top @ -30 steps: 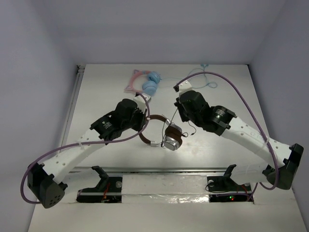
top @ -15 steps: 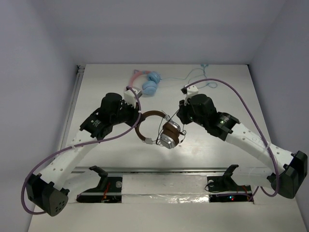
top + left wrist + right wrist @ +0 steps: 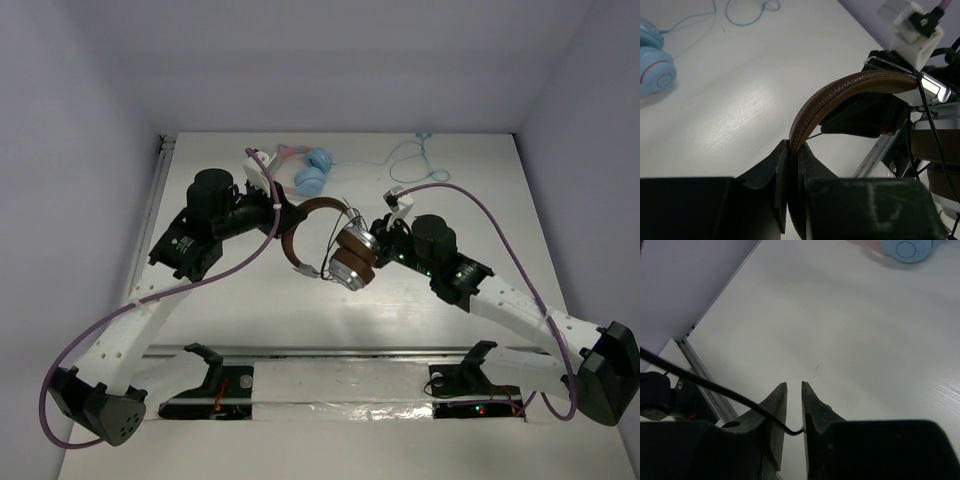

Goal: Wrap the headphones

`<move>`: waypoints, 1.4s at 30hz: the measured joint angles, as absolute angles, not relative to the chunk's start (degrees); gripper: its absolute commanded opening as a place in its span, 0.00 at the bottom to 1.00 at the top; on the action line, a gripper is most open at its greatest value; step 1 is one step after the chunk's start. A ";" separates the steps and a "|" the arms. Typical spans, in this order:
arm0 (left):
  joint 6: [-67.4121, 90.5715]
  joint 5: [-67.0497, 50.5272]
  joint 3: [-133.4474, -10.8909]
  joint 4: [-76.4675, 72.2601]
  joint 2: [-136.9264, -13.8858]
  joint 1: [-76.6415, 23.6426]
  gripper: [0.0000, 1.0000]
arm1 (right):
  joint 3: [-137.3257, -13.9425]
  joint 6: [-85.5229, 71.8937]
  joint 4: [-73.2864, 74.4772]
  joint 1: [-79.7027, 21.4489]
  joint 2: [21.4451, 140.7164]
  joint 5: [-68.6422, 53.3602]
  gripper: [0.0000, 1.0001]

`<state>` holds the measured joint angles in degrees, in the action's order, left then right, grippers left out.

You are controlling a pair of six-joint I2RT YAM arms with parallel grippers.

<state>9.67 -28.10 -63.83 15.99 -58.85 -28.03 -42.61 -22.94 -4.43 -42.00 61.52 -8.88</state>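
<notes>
The left tool (image 3: 790, 150) is clamped on the brown padded headband (image 3: 840, 90) of the silver-cupped over-ear headphones (image 3: 350, 262), held off the white tabletop (image 3: 260, 320) between the two arms. The band's arc runs straight out from that tool toward the right tool (image 3: 794, 390), whose fingers are pinched almost together on the thin black cable (image 3: 715, 387) trailing to its left. Winding likely falls to the right arm.

Brown headphones (image 3: 840, 89) between tight jaws

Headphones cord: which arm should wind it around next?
Probably right. The right end effector pinches the black cable; the left end effector is clamped on the brown headband, steadying it.
</notes>
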 measured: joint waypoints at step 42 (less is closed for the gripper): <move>24.97 -23.75 -72.79 11.25 -63.94 -26.13 0.00 | -30.85 -30.74 -28.62 -41.95 65.78 -12.34 0.00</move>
<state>24.97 -23.75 -72.79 11.25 -63.94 -26.13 -30.85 -30.74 -28.62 -41.95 65.78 -12.34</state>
